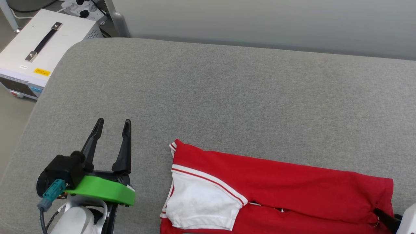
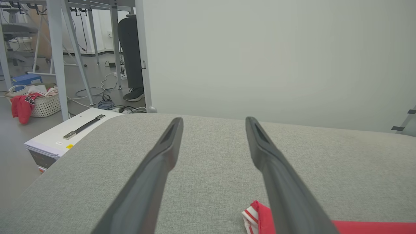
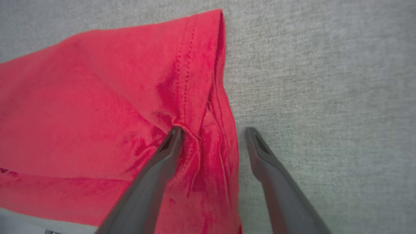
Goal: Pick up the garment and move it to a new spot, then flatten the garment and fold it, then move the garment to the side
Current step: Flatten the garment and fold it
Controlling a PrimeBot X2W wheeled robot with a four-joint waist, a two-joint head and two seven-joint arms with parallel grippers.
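The garment (image 1: 292,185) is a red jersey with a white sleeve (image 1: 198,201) and striped trim. It lies folded lengthwise on the grey cushioned surface (image 1: 227,91), along its near edge. My left gripper (image 1: 113,122) hovers open to the left of the garment, apart from it and holding nothing. In the left wrist view its fingers (image 2: 214,121) spread over bare grey fabric, with a garment corner (image 2: 256,214) low between them. My right gripper (image 3: 213,130) is open at the garment's right hem (image 3: 208,97): one fingertip presses into the red cloth, the other rests on the grey surface.
A white box with a black handle (image 1: 42,45) stands on the floor past the surface's left edge. A pale wall (image 1: 260,22) runs behind. The left wrist view also shows a laundry basket (image 2: 42,104), table legs, cables and a person's leg (image 2: 131,58).
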